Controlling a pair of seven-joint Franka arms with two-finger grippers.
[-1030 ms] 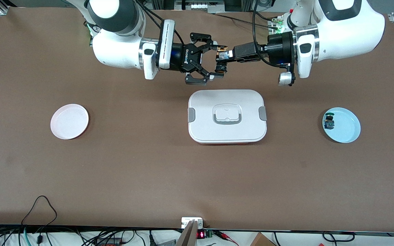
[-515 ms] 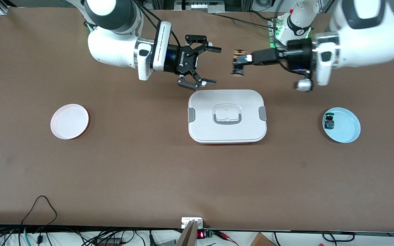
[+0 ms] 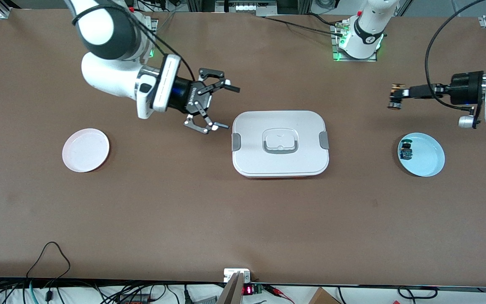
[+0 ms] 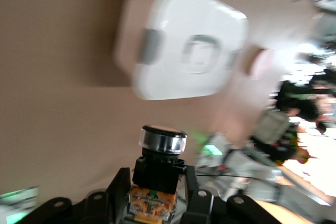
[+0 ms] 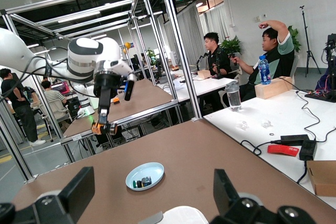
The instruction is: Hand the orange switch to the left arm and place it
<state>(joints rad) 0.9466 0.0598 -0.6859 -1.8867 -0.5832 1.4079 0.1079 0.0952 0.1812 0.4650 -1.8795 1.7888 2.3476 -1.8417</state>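
The orange switch (image 3: 395,98) is pinched between the fingers of the left gripper (image 3: 396,96), held in the air over bare table toward the left arm's end, above the table surface near the blue plate (image 3: 430,164). In the left wrist view the switch (image 4: 157,174) is seen close up: black cap with a silver ring, black body, orange base clamped at the sides; the finger pads are mostly cut off by the frame edge. The left arm itself is cut off at the edge of the front view. A small blue-and-green component (image 3: 406,151) lies in the blue plate; its details are too small to make out. The right gripper (image 3: 222,108) is held over the table just beside the box (image 3: 280,143), fingers spread wide, nothing between them. The pink plate (image 3: 85,150) sits toward the right arm's end. In the left wrist view the box (image 4: 184,43) is blurred.
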